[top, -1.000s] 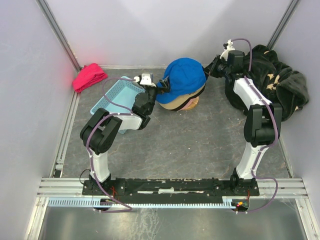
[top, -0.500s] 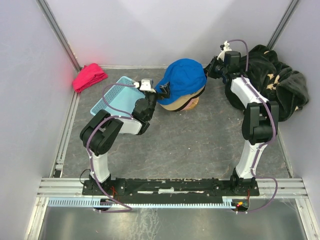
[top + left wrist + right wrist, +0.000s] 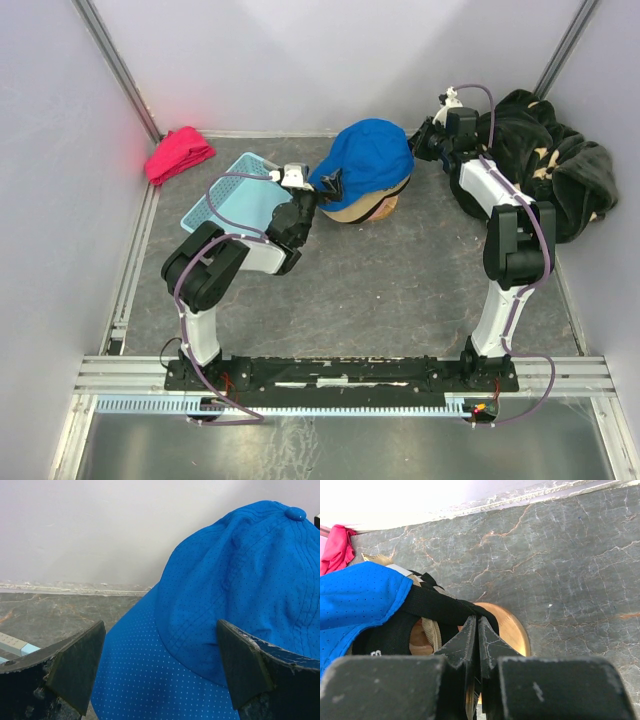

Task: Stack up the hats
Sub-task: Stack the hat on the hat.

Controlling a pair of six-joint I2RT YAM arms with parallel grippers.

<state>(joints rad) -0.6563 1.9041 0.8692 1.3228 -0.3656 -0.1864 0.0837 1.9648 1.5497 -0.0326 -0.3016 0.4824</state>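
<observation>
A bright blue cap (image 3: 368, 158) sits on top of a stack of caps, with tan and pink edges (image 3: 362, 208) showing below it. My left gripper (image 3: 326, 186) is open, one finger on each side of the blue cap's brim (image 3: 150, 680). The blue crown (image 3: 245, 580) fills much of the left wrist view. My right gripper (image 3: 422, 140) is at the stack's back right, shut on a black cap strap (image 3: 440, 609). In the right wrist view a black cap with small white lettering (image 3: 385, 640) lies under the blue one (image 3: 355, 600), above a round tan-orange base (image 3: 512, 630).
A light blue basket (image 3: 232, 196) lies left of the stack, under my left arm. A red-pink cloth bundle (image 3: 178, 153) is in the back left corner. Big black plush fabric with beige flowers (image 3: 548, 165) is heaped at the right wall.
My left gripper has moved slightly down, still around the blue cap's brim. The right gripper has moved slightly down with the strap still in it.
</observation>
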